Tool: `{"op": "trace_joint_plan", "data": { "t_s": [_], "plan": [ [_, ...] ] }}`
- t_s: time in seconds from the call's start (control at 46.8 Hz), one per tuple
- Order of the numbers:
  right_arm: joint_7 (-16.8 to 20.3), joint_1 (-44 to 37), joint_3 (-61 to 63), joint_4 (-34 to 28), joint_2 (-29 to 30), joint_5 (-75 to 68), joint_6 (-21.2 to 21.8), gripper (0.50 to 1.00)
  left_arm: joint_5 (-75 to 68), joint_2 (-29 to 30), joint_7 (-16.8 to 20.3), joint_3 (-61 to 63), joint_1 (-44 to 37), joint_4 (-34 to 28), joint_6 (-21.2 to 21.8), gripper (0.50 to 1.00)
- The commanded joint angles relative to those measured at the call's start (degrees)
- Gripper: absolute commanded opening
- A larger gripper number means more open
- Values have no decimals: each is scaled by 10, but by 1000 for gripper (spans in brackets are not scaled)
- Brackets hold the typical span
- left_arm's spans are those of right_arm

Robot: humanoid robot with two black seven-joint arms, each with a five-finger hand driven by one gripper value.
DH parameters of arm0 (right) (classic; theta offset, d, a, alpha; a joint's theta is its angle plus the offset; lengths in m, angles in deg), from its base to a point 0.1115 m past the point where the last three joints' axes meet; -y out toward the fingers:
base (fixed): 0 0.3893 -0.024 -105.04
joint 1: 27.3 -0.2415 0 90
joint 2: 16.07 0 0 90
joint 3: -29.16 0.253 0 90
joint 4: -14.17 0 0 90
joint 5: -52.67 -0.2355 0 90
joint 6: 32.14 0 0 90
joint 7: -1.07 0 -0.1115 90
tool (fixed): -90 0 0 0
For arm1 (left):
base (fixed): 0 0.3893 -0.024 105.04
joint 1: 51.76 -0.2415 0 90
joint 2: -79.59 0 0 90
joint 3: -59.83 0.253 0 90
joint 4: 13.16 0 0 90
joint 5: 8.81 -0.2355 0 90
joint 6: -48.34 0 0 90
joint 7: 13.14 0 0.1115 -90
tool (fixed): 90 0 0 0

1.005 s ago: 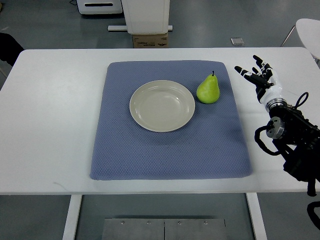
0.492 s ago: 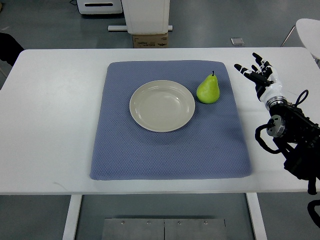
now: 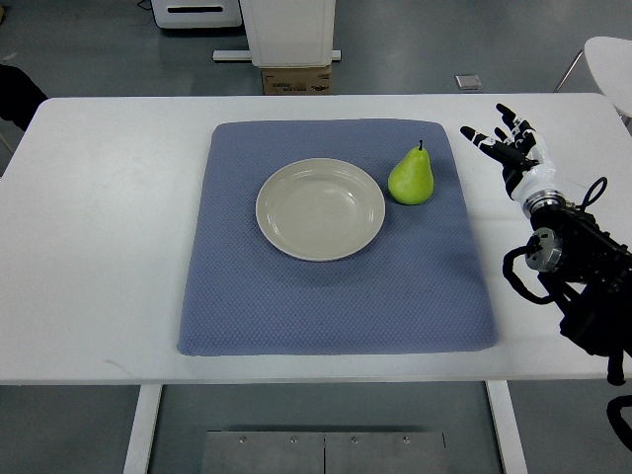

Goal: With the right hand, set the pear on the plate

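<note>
A green pear (image 3: 412, 178) stands upright on the blue mat (image 3: 336, 286), just right of the cream plate (image 3: 320, 208). The plate lies near the mat's middle and holds nothing. My right hand (image 3: 506, 141) hovers over the white table to the right of the mat, about a hand's width from the pear. Its fingers are spread and hold nothing. The black right arm (image 3: 578, 267) comes in from the right edge. No left arm shows.
The white table (image 3: 109, 227) carries only the mat. Beyond its far edge stand a white cabinet base (image 3: 289, 30) and a cardboard box (image 3: 295, 79) on the grey floor. A white chair edge (image 3: 612, 59) shows at the top right.
My right hand has crept slightly up and away in the picture, fingers still spread. The pear and plate have not moved.
</note>
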Motion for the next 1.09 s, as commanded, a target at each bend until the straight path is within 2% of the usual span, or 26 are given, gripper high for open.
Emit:
{"op": "trace_joint_plan", "data": {
  "t_s": [0.0,0.257,0.577,0.855,1.069],
  "plan": [
    [0,-1,-4,0,-4,1,14,1000,0,0,0,1,0,0,0,1000],
    [-9,-19,-69,0,-5,2,29,1000,0,0,0,1,0,0,0,1000],
    [-59,-36,-128,0,-5,7,31,1000,0,0,1,1,0,0,-1,1000],
    [-96,-49,-183,1,-6,8,68,1000,0,0,0,0,0,0,0,1000],
    [-126,-57,-247,4,-6,17,67,1000,0,0,0,1,0,0,0,1000]
  ]
}}
